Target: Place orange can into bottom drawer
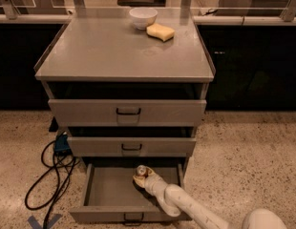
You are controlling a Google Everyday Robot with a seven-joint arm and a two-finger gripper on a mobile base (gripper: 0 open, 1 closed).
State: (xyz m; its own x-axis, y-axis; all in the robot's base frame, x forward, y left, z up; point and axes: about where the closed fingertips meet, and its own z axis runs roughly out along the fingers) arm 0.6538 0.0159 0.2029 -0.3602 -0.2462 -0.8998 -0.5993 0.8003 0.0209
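Orange can (pixel 141 170), silver top up, sat at the tip of the hand (pixel 144 179) inside the open bottom drawer (pixel 107 193) near its back, seemingly low enough to set down rather than drop; hand's grip couldn't be told.

My gripper (pixel 143 179) is down inside the open lowest grey metal drawer (pixel 106 195), toward its back and right of centre, at the small orange-brown drink can with a silver top (pixel 140 170); round white bowl (pixel 142 17) and yellow sponge (pixel 160 32) sit on the grey cabinet top (pixel 114 51).
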